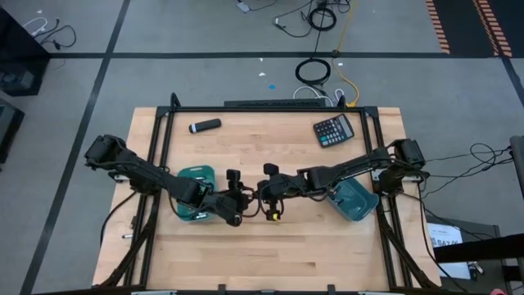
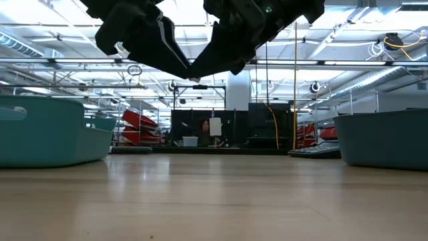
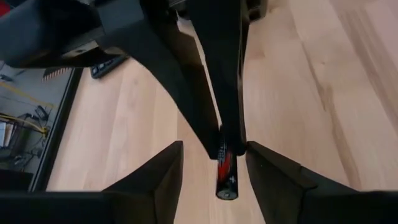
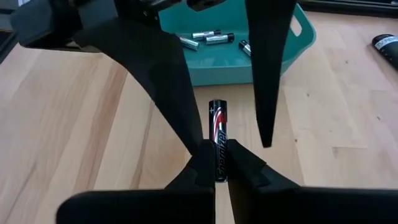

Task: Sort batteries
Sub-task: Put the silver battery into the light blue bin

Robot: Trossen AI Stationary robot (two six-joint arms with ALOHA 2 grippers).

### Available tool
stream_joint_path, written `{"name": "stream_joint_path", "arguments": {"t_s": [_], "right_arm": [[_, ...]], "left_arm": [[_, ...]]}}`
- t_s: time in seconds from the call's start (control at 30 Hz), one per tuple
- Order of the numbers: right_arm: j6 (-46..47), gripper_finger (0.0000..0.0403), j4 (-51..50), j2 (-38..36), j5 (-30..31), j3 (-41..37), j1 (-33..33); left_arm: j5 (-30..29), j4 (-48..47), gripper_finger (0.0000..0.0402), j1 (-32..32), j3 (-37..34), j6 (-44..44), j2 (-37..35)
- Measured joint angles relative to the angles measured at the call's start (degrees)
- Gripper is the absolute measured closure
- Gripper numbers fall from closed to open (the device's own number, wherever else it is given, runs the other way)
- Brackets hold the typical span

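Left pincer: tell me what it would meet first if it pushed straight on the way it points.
The battery, held out by the right pincer, which is shut on it. It sits between the left pincer's open fingers, so it and the right pincer's fingertips come first. How far ahead is hard to judge.

- Left arm (image 1: pixel 139 170): slim dark links, bulkier black housing at the base, black cable along it.
- Right arm (image 1: pixel 352 168): same dark build, blocky black base, cables trailing off from it.
- Left gripper (image 3: pixel 214 168): matte black, two wedge-shaped fingers tapering to blunt tips.
- Right gripper (image 4: pixel 216 167): matte black, same plain tapered fingers, no markings visible.
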Motion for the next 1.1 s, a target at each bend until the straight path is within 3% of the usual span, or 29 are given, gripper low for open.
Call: {"name": "stream_joint_path", "arguments": {"t_s": [0.13,0.33,0.4,0.7,0.83,0.93,1.1], "right_arm": [[0.0,0.04,0.5,0.0,0.1,0.0,0.0],[0.2,0.0394,0.6,0.0,0.5,0.0,0.0],[0.4,0.0394,0.8,0.0,0.6,0.0,0.0],[2.0,0.0398,-1.6,0.0,3.6,0.2,0.2],[7.1,0.0377,-13.3,-0.1,2.4,0.0,0.9],[9.2,0.0343,-12.8,-0.1,2.8,-2.1,2.5],[12.6,0.0277,-9.8,-0.1,4.6,-4.7,4.6]], "left_arm": [[0.1,0.5,0.0252,0.0,0.0,1.0,0.0],[0.0,-1.1,0.0374,-0.1,0.0,1.1,0.0],[-0.3,-2.1,0.0392,-0.2,0.2,1.0,0.0],[-3.4,-3.8,0.0399,-0.1,0.2,-0.1,0.0],[6.1,-7.3,0.0393,2.1,0.0,-15.0,0.0],[9.3,-7.6,0.0363,1.8,0.0,-19.4,0.7],[7.4,-0.8,0.0291,0.2,0.0,-15.4,4.7]]}}
